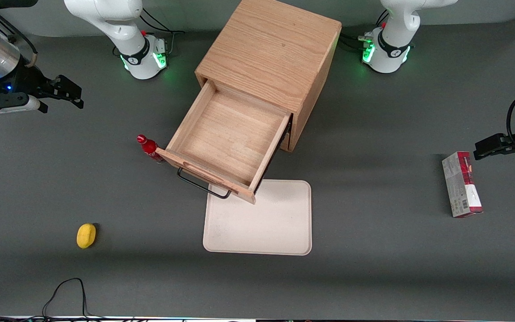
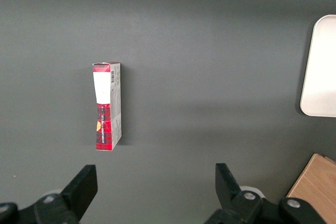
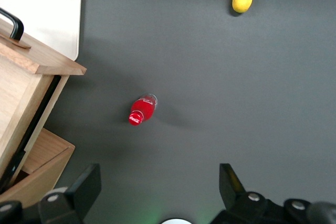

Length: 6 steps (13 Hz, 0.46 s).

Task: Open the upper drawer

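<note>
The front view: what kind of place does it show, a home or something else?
Probably a robotics lab: a dark mat-covered table, a small oak cabinet with its upper drawer pulled out, and the right arm's end effector, open, hanging above the working arm's end.

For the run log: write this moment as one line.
upper drawer: pulled out, empty | gripper: open, clear of the cabinet, toward working arm's end | red bottle: upright beside drawer front | task: looks done
</note>
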Motion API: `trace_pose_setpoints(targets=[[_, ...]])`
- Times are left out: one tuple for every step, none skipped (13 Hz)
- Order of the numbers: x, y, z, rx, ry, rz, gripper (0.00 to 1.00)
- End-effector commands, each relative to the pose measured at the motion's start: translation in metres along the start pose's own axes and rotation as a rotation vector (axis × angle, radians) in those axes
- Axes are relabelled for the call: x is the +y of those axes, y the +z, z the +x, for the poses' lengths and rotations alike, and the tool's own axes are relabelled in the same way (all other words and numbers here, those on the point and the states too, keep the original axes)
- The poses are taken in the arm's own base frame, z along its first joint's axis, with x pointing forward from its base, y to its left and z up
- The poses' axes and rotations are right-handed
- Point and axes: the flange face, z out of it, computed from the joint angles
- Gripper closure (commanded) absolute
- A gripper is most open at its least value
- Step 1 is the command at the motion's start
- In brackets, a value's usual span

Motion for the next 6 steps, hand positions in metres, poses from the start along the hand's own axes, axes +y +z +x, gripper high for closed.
trace_pose_setpoints(targets=[[-0.0028,-0.0030,0.0078,0.002,0.129,0.029,0.00],[-0.0034,-0.0021,0.0080,-0.001,0.128,0.028,0.00],[-0.0032,-0.0021,0.0080,-0.001,0.125,0.026,0.00],[-0.0029,-0.0050,0.0083,0.006,0.123,0.022,0.00],[-0.0029,-0.0064,0.0084,0.009,0.121,0.022,0.00],[-0.0021,-0.0066,0.0091,0.011,0.121,0.023,0.00]])
